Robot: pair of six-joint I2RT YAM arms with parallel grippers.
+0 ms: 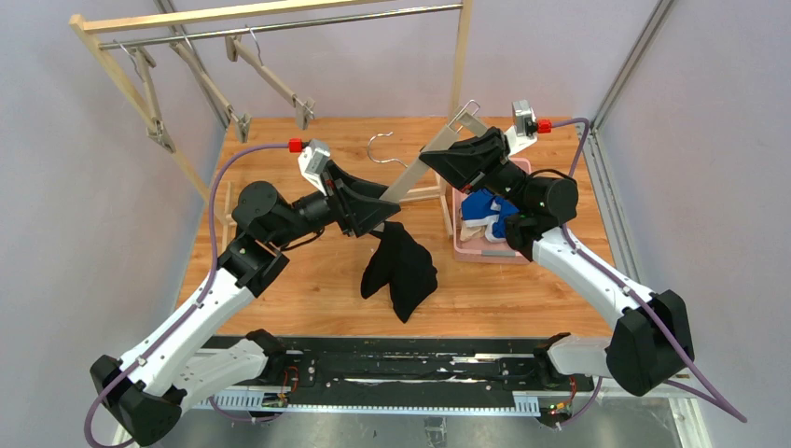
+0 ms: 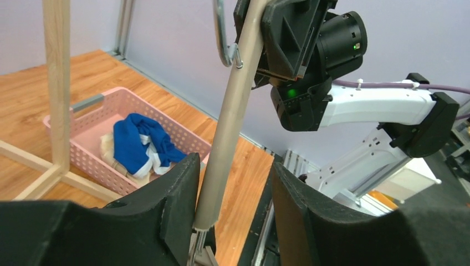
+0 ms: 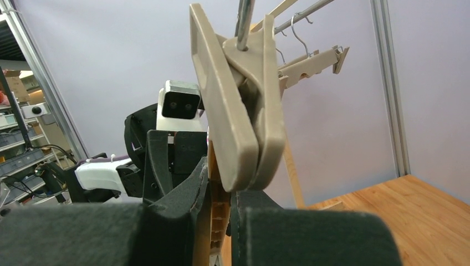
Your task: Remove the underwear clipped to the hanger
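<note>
Two robot arms share one wooden hanger [image 1: 415, 175] above a wooden counter [image 1: 280, 280]. A clothes rack [image 1: 187, 16] carrying more hangers stands far behind and left of the pink basket [image 1: 485, 257].

The hanger slants up from a low end left of the basket to a high end above the basket's back rim. The black underwear [image 1: 399, 271] hangs in the air above the counter just left of the basket, and its top reaches up to the hanger's low end. Whether a clip grips it there cannot be told. The blue underwear [image 2: 133, 144] with white trim lies crumpled inside the basket, on top of the cream underwear [image 2: 106, 148].

The left gripper [image 2: 233, 177] sits left of the basket, directly over the black cloth. Its jaws are parted around the hanger's bar, with a gap showing on one side. The right gripper [image 3: 219, 194], above the basket's back rim, is pinched narrow on the hanger's upper end. It sits just below a closed beige clip [image 3: 244, 111], well apart from the black cloth.
</note>
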